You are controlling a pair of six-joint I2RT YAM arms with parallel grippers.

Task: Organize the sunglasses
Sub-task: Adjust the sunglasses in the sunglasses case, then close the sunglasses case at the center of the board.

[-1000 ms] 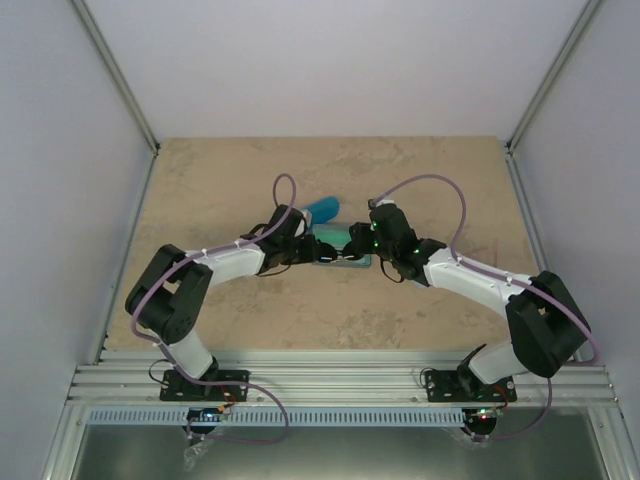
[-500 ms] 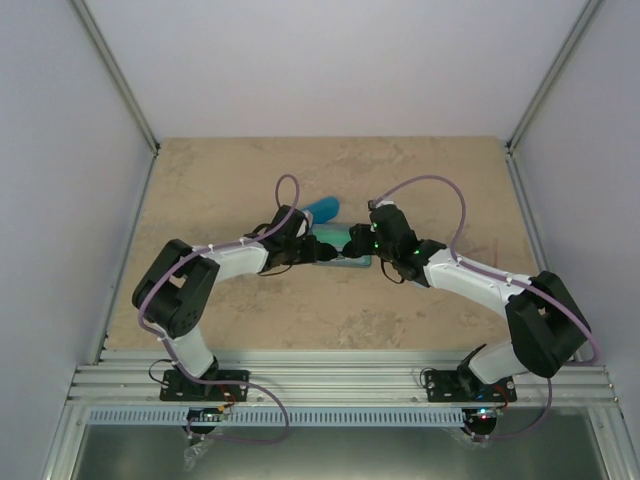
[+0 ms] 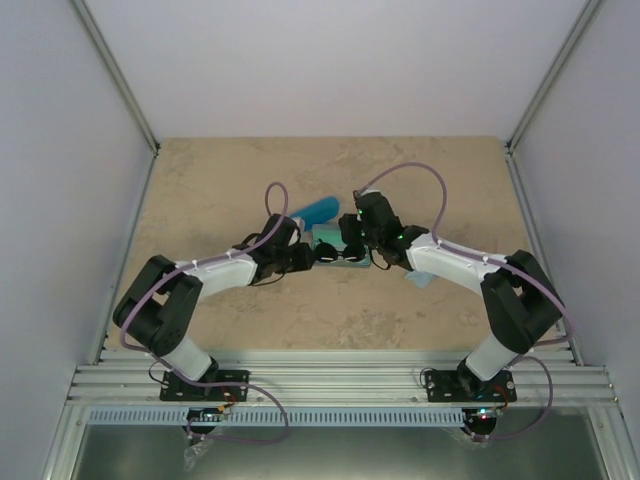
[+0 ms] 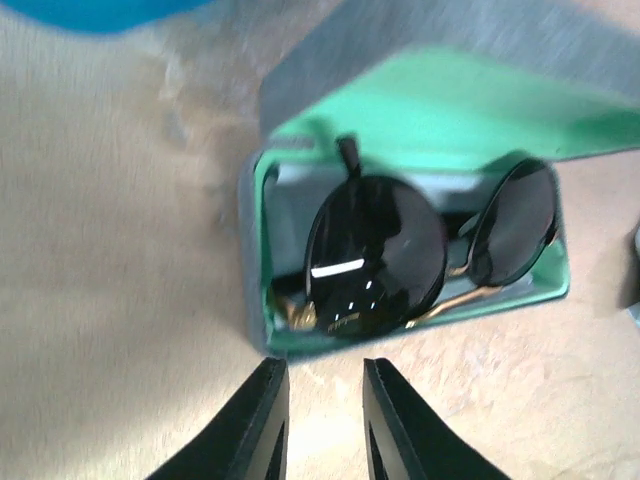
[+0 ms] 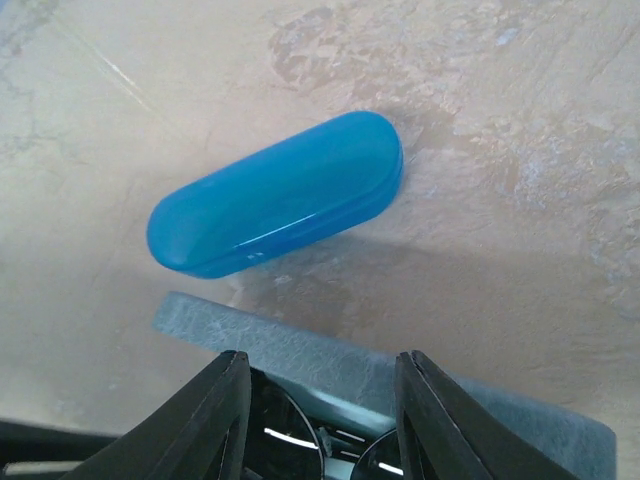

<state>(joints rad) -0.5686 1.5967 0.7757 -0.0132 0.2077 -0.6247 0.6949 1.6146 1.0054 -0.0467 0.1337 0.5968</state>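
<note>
Dark sunglasses (image 4: 375,250) in case (image 4: 450,100) | just beyond parted, empty left jaws | right jaws unclear

Closed blue oval case (image 5: 275,195) near open grey case (image 4: 450,110)

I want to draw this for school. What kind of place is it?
Probably a robot test booth, not a home: plain white walls, a metal rail holding robot arms, one tan table.

No text, label, brand, number or sign can be read on the sunglasses (image 4: 375,250), on the open case (image 4: 450,100) just ahead of the left hand (image 4: 322,370), or on the blue case (image 5: 275,195) beyond the right hand (image 5: 322,360).
</note>
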